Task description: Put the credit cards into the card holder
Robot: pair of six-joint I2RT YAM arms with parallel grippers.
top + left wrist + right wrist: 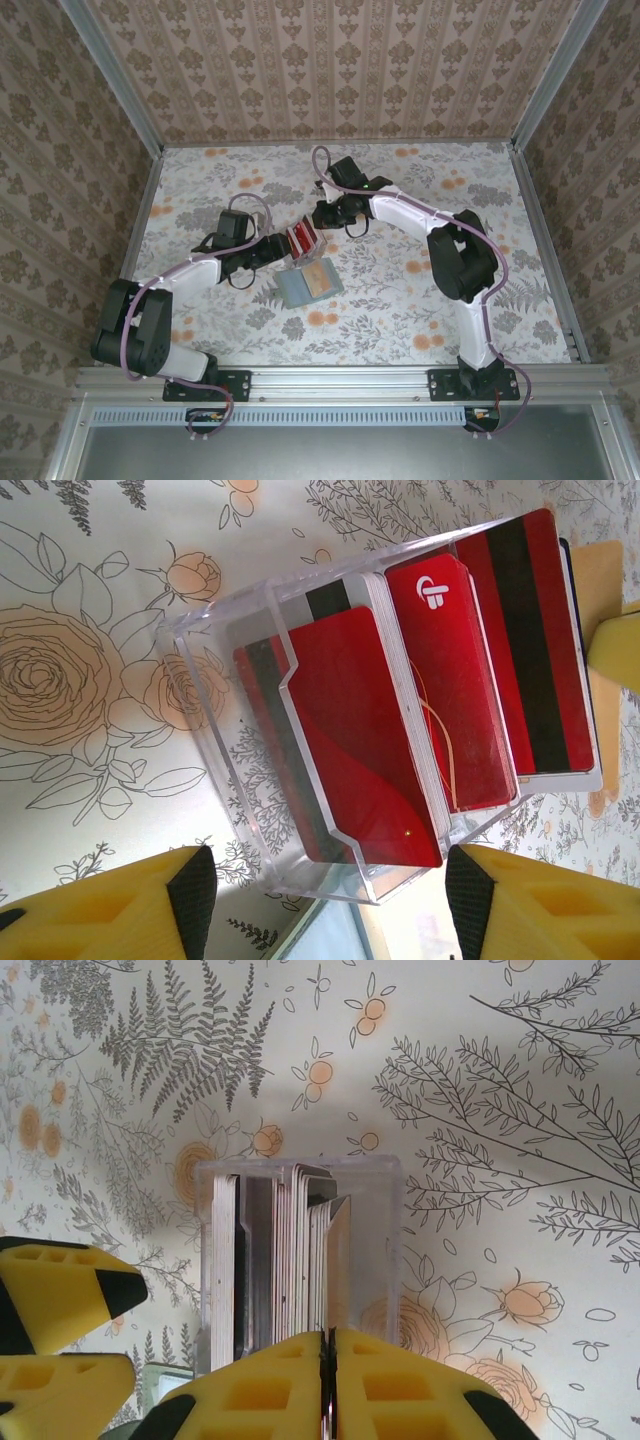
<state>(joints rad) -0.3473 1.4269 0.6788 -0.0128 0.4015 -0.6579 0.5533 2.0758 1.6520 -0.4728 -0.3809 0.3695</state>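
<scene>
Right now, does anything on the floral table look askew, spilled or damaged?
Nothing spilled or damaged. The red plastic cards in the clear rectangular plastic box stand staggered, not flush. The flat grey-green card holder lies askew, a tan card on it.

We list: one card holder (291, 290); two orange cards (318, 276); one clear box (213, 670); one stack of red cards (345, 740), beyond our counting; one left gripper (330, 890); one right gripper (328, 1380).

The credit cards (340, 740) stood in a clear box (205, 655) on the table (400, 320), between my left gripper (268, 250) and right gripper (322, 215). The card holder (308, 283) lay just before the box.
</scene>
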